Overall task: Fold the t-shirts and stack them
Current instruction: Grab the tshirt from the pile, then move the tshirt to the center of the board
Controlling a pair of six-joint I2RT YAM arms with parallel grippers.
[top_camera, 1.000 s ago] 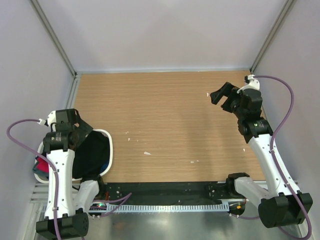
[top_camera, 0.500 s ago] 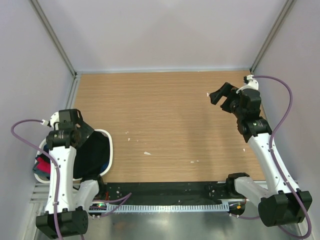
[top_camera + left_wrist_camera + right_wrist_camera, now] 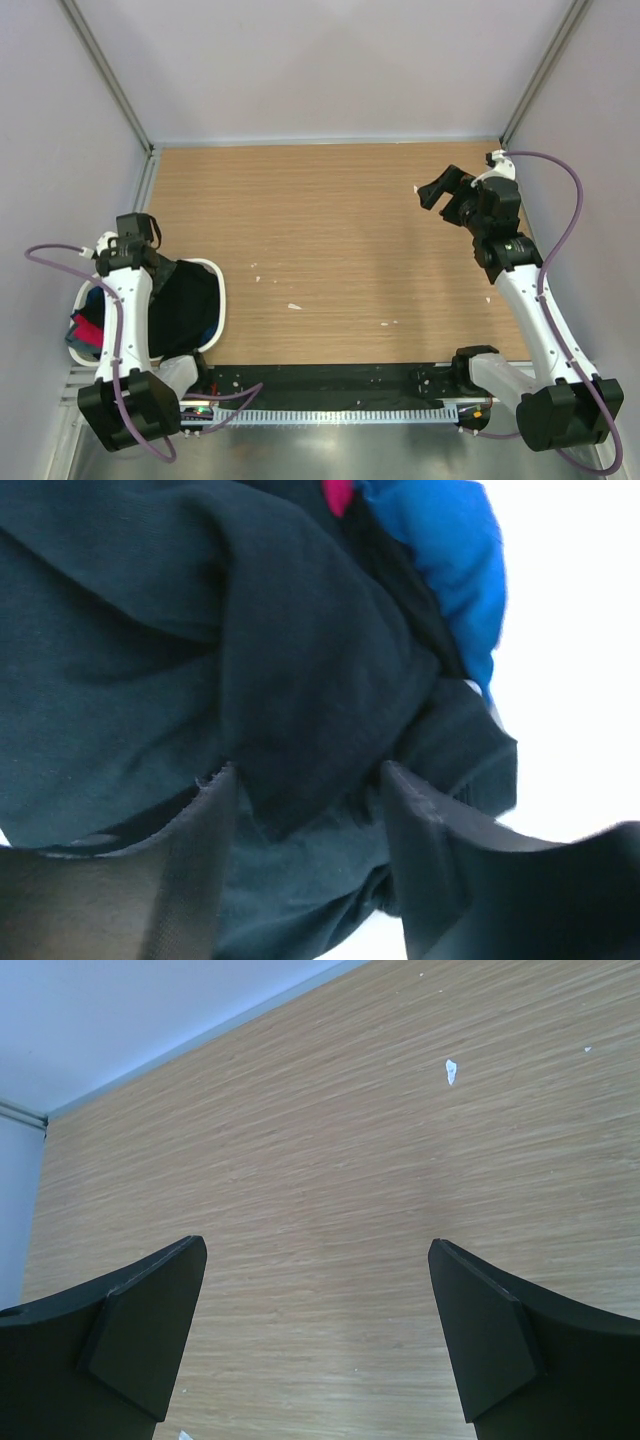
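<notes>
The black t-shirt (image 3: 190, 305) lies bunched in the white oval basket (image 3: 222, 300) at the near left. A blue t-shirt (image 3: 450, 550) and a pink-red one (image 3: 85, 332) lie under and beside it. My left gripper (image 3: 308, 780) reaches down into the basket, and a thick fold of the black t-shirt (image 3: 300, 680) fills the gap between its half-closed fingers. In the top view the arm hides those fingertips. My right gripper (image 3: 440, 195) hovers over the far right of the wooden table (image 3: 340, 240), open with nothing in it (image 3: 318, 1250).
Small white scraps (image 3: 294, 306) dot the wood, one of them (image 3: 450, 1070) ahead of the right gripper. Pale walls close in the table on three sides. A black strip (image 3: 330, 378) runs along the near edge between the arm bases.
My left arm has dropped its wrist lower into the basket, and its jaws have closed from wide open onto the black cloth. The right arm has stayed put.
</notes>
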